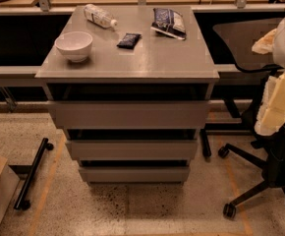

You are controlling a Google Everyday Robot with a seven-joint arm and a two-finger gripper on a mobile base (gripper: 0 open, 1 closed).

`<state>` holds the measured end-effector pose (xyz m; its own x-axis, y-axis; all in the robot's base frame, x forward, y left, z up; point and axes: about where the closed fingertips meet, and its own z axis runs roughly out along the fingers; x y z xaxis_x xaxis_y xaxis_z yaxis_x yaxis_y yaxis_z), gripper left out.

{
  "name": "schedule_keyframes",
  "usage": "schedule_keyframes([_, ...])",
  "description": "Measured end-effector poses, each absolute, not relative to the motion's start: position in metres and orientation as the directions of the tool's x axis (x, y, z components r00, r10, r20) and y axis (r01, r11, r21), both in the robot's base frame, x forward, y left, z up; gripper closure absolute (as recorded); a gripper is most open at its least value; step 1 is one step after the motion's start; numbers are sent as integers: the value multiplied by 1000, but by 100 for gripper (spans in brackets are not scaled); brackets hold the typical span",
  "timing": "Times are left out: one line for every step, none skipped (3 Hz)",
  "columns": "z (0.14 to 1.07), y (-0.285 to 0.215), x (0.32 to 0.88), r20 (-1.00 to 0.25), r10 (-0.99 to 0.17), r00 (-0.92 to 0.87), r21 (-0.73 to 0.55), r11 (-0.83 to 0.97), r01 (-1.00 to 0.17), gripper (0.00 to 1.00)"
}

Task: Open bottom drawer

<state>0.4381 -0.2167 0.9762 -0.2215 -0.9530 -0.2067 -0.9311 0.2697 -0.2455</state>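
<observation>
The gripper (279,102) hangs at the right edge, pale and cream-coloured, well apart from the grey cabinet (152,58); it is wide open. Just below it stands a black office chair (260,181) on castors. The bottom drawer (134,174) sits lowest in the cabinet, just above the speckled floor (132,210). On top are a white bowl (74,45) near left, a bottle (99,16) lying far left, a dark packet (128,40) and a blue bag (169,22) far right.

My gripper (279,102) is at the right edge, partly cropped. Inside of bottom drawer (134,174) hidden behind its front; chair (241,43) cropped too.
</observation>
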Motion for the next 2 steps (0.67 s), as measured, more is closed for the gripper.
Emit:
schedule_keyframes([976, -217, 438, -207, -953, -221, -246, 270, -931, 0])
schedule_keyframes([969, -218, 440, -226, -953, -202, -258, 259, -931, 0])
